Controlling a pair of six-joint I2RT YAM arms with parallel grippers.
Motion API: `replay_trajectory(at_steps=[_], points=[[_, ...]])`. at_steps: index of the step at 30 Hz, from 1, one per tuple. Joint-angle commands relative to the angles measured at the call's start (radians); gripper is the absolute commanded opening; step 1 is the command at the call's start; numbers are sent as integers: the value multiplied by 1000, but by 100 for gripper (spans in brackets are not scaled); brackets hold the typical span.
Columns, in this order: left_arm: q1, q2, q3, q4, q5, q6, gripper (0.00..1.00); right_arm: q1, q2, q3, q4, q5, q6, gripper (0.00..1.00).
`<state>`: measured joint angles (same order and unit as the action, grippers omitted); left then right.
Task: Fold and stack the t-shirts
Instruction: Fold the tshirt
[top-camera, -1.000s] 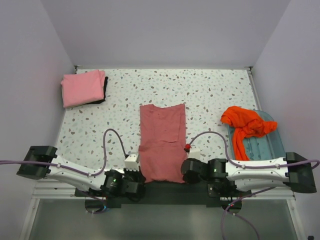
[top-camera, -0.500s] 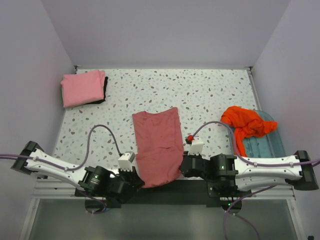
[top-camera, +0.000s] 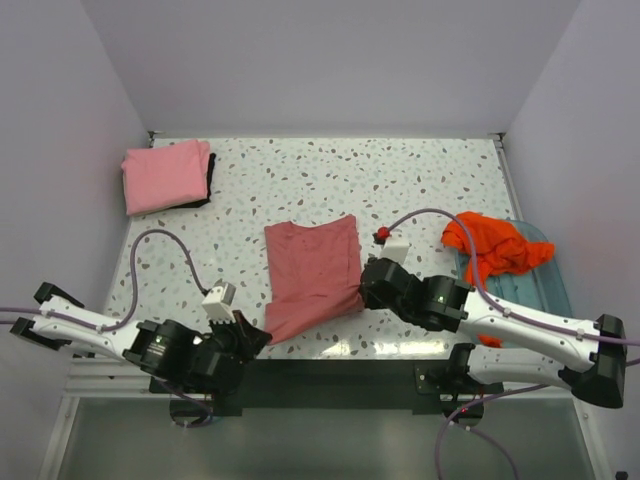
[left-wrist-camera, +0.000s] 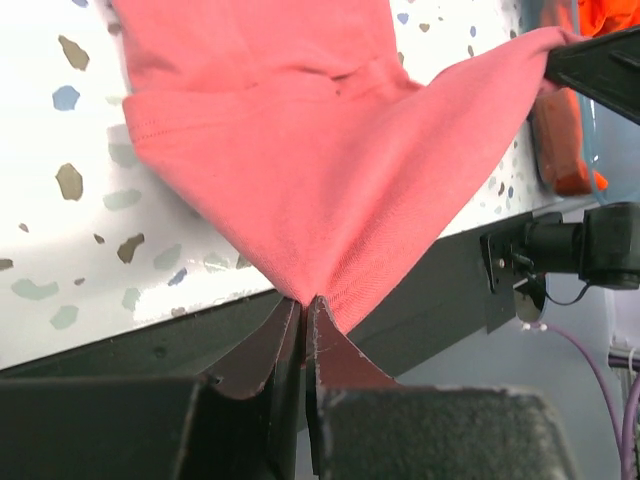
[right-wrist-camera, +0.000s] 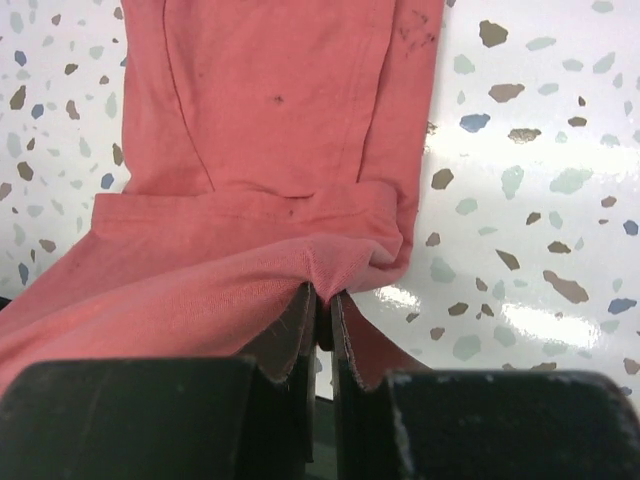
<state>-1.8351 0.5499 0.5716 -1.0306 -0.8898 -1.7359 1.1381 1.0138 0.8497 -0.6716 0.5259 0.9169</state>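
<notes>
Left claw (top-camera: 262, 337) and right claw (top-camera: 365, 290), each clamped on a hem corner of the rose-red t-shirt (top-camera: 312, 275), have carried it up-frame. Shirt lies centre frame on the surface (top-camera: 420, 190). Keep corners level and taut while folding.

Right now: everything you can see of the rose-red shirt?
The rose-red t-shirt is soft plain cloth with stitched hems, folded into a narrow strip on the speckled table, far end flat. The left gripper and right gripper each pinch a near corner, jaws shut, holding that end raised. A few small dark specks show.
</notes>
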Motion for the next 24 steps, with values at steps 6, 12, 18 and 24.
replay_trajectory(at_steps=[6, 12, 18, 24], points=[[-6, 74, 111, -137, -159, 35, 0, -84, 72, 91, 52, 17, -148, 0], [-4, 122, 157, -62, -242, 149, 0, -121, 88, 95, 69, -4, -162, 0], [89, 130, 154, 88, -201, 338, 0, -133, 100, 80, 84, -26, -161, 0], [354, 88, 51, 417, -9, 692, 0, -149, 108, 89, 89, -27, -168, 0]])
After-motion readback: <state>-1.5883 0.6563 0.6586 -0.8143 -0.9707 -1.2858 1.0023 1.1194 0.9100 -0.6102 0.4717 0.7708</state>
